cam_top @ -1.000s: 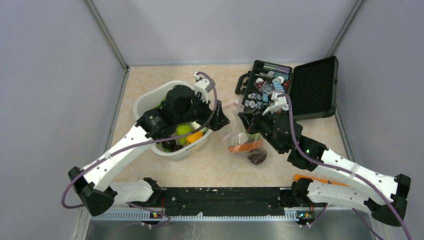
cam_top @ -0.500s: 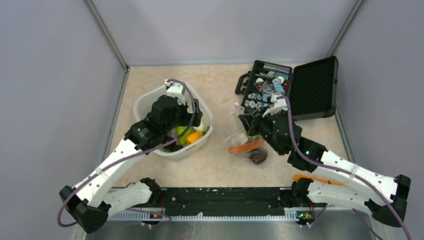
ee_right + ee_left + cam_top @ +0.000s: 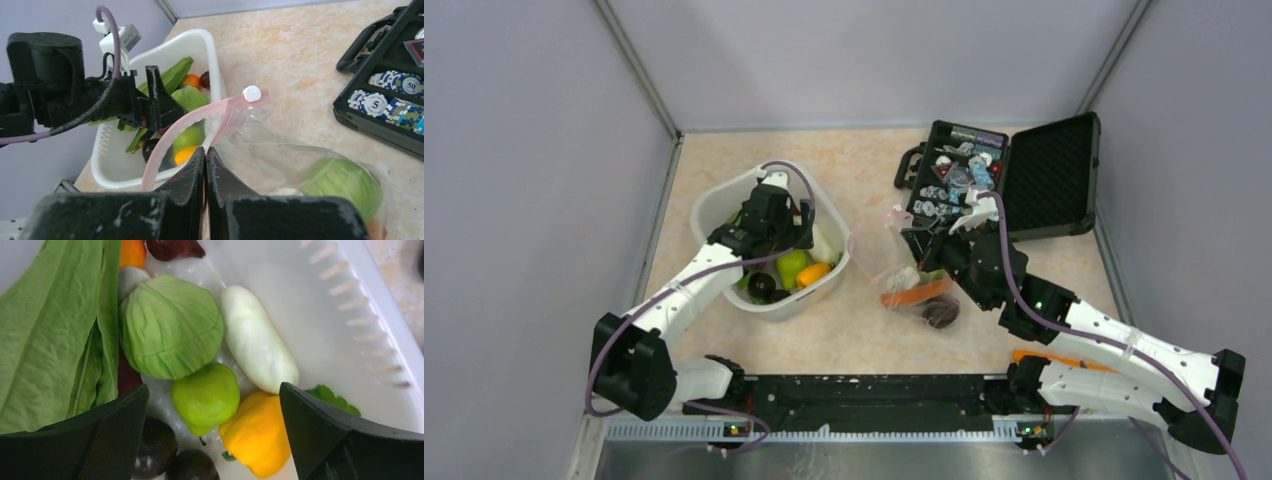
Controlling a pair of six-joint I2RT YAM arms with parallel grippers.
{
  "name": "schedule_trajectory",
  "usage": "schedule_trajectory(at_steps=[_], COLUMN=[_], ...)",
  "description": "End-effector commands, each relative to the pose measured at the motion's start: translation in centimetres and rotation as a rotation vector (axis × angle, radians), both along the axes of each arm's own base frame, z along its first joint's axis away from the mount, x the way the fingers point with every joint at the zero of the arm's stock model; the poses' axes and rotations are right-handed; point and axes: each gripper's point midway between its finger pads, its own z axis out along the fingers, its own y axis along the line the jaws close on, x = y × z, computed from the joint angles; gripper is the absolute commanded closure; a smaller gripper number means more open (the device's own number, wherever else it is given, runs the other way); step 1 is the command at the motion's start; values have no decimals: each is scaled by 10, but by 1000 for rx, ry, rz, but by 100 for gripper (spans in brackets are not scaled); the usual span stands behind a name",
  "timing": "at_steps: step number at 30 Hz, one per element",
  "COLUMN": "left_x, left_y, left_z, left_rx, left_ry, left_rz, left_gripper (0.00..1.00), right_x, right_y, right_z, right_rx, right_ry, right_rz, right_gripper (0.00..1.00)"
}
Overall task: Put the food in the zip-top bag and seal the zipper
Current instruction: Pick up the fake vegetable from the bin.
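**Left gripper** [image 3: 214, 387]: jaws spread wide with nothing between them, hanging over the white tub [image 3: 350, 300].
- Directly under the gap lies a green round fruit [image 3: 205, 397].
- Just ahead of the fruit is a green cabbage [image 3: 170, 332].
- A white radish [image 3: 257, 352] lies ahead toward the right finger, beside the cabbage.
- A yellow-orange pepper [image 3: 257, 437] sits close to the right finger's inner face.
- Long leafy greens [image 3: 45, 325] run ahead of the left finger.
- Two dark purple pieces [image 3: 155, 445] lie near that finger's base.

**Right gripper** [image 3: 205, 160]: fingers pressed together, pinching the zipper [image 3: 200, 117] of the zip-top bag [image 3: 300, 155].
- The pink strip arcs up and ahead from the fingertips to a white slider [image 3: 252, 93].
- The bag body spreads to the right of the fingers.
- A second cabbage [image 3: 342, 182] is inside the bag.
- The top view also shows an orange carrot [image 3: 914, 293] and a dark round piece [image 3: 940, 315] in the bag.
- An open black case [image 3: 1049, 175] with chips lies beyond this gripper, to its right.
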Motion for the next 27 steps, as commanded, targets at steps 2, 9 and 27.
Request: schedule_trajectory(at_steps=[2,9,27], left_x=[35,48,48], left_y=[11,31,29], left_z=[-2,-19,-60], left_rx=[55,166,225], left_ry=[-54,-55,46], left_rz=[106,201,174], left_gripper=[1,1,19], right_x=[3,3,2], right_y=[-5,-6,-5], right_z=[19,19,17], right_rx=[50,49,53], right_ry=[-32,-26,-20], right_rz=[-25,-25,-23], right_gripper=[100,100,100])
